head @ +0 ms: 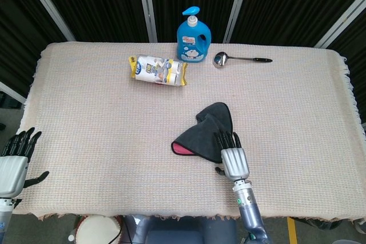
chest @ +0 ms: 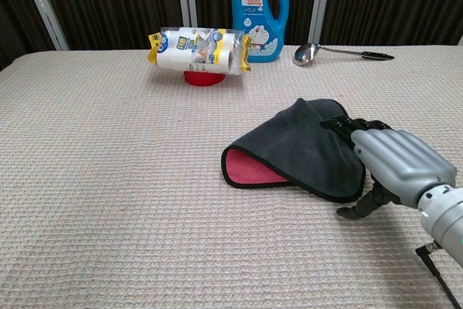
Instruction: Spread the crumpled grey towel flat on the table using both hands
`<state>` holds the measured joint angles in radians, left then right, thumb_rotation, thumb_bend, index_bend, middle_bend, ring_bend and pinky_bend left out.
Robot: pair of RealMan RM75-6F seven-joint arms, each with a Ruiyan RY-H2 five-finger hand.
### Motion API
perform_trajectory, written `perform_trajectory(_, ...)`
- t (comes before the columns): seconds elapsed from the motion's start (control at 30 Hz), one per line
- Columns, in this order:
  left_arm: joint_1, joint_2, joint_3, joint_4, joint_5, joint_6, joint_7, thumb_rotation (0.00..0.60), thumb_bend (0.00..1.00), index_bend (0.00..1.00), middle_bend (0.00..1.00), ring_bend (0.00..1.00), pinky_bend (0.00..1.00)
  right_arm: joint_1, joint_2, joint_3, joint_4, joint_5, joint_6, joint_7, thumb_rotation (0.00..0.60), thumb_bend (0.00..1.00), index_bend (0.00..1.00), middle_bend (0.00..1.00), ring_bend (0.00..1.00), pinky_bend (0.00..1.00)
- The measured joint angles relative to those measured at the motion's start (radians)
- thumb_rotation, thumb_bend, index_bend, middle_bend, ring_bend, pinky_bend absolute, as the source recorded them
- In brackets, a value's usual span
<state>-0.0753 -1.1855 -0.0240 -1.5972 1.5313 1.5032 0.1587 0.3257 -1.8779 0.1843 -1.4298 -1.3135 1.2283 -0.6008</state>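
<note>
The grey towel [head: 209, 134] lies folded over on itself a little right of the table's middle and toward the near edge, a rough wedge whose long axis runs diagonally: its rounded far end points away toward the back right, and its wider open end faces the near left. That open end shows a pink-red inner face [chest: 253, 170] under the dark top layer, and a thin black hem edges the cloth. The head view gives the layout from above, with a second fold ridge across the top of the towel, and it alone shows the left hand [head: 14, 164] off the table's near left corner, fingers extended and apart, thumb out, holding nothing, well apart from the towel. The chest view does not show that hand, but it shows the low side profile: the towel's upper layer bulging over the pink lining, and a red object [chest: 203, 77] beneath the wrapped roll pack [chest: 200, 50] that the head view hides. The right hand [chest: 394, 163] lies palm down at the towel's near right edge, its dark fingers [head: 226, 139] stretched forward over the cloth and its thumb [chest: 356, 210] splayed toward the table [head: 91, 118]; it grips nothing. At the far side stand a blue detergent bottle [head: 193, 37] and a metal ladle [head: 240, 59].
</note>
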Motion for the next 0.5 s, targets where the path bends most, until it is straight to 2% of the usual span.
perform_trajectory(0.5, -0.003, -0.009, -0.002, 0.014, -0.012, -0.007, 0.0, 0.6, 0.0, 0.0, 0.0, 0.0, 0.08, 0.036, -0.062, 0.012, 0.109, 0.02, 0.011, 0.038, 0.6, 0.16, 0.0, 0.0, 0.0, 0.04)
